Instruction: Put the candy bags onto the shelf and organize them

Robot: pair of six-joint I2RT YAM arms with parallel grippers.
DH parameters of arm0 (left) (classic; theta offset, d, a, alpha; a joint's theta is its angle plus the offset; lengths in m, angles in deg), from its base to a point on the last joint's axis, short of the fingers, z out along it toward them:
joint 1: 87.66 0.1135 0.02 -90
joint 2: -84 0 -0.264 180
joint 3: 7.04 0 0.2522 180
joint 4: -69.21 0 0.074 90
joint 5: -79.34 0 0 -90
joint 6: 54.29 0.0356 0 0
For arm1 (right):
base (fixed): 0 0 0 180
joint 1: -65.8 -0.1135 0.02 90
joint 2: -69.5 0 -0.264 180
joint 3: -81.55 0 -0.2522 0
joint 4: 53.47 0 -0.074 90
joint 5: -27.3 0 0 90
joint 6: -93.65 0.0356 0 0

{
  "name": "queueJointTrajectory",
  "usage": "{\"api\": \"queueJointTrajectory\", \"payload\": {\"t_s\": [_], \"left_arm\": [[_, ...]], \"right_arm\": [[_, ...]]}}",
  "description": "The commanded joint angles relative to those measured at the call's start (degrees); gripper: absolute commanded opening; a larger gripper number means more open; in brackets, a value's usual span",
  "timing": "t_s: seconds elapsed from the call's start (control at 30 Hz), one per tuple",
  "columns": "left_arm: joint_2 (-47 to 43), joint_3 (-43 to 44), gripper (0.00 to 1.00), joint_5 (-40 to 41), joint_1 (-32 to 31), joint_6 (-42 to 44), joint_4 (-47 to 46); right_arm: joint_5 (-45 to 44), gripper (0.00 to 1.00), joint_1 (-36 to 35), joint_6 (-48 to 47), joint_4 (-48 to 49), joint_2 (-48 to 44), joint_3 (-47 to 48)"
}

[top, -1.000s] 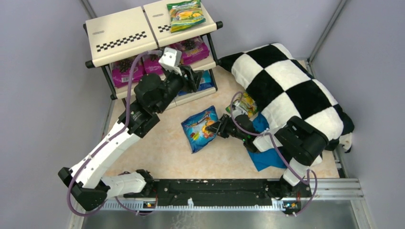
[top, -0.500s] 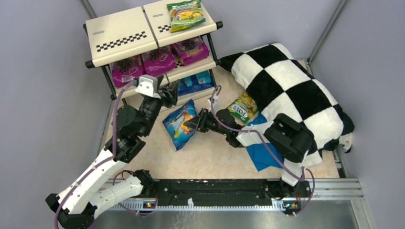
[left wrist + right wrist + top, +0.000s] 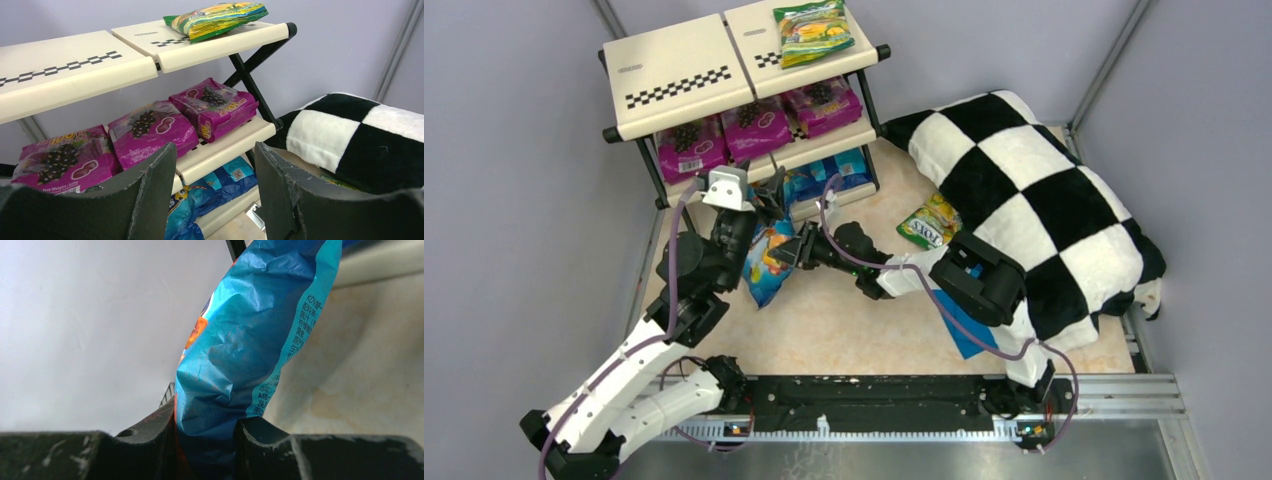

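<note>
The right gripper (image 3: 800,248) clamps a blue bag (image 3: 764,262) by its edge, just near of the shelf (image 3: 684,75); the left gripper (image 3: 215,147) (fingers spread, empty) faces purple bags (image 3: 150,132) on the middle tier.

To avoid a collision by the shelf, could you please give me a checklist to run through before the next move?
1. Grip: right tool shut on blue bag: ok.
2. Spare: left tool open, empty: ok.
3. Way from bag to shelf free: not ok, left tool sits close, before the shelf.
4. Room on bottom tier beside shelved blue bags: cannot tell.
5. All bags shelved: not ok, green bag lies on table by pillow.
</note>
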Motion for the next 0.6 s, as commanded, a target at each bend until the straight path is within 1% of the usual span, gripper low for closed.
{"api": "queueJointTrajectory", "payload": {"t_s": [0.0,0.13,0.27,0.57], "left_arm": [[-2.14,-1.70,0.65,2.46,0.05,2.24,-6.21],[-2.51,-2.39,0.65,3.40,0.05,3.05,-7.10],[-3.19,-3.37,0.65,4.48,0.05,4.18,-8.46],[-4.45,-5.06,0.65,5.58,0.03,5.18,-10.85]], "right_arm": [[-2.61,0.00,-0.27,-1.58,13.70,-0.29,9.23],[-5.38,0.00,-0.26,0.88,16.18,3.80,14.10],[-6.54,0.00,-0.27,3.87,17.61,9.80,21.35],[-10.59,0.00,-0.35,2.80,15.72,19.26,34.97]]}}
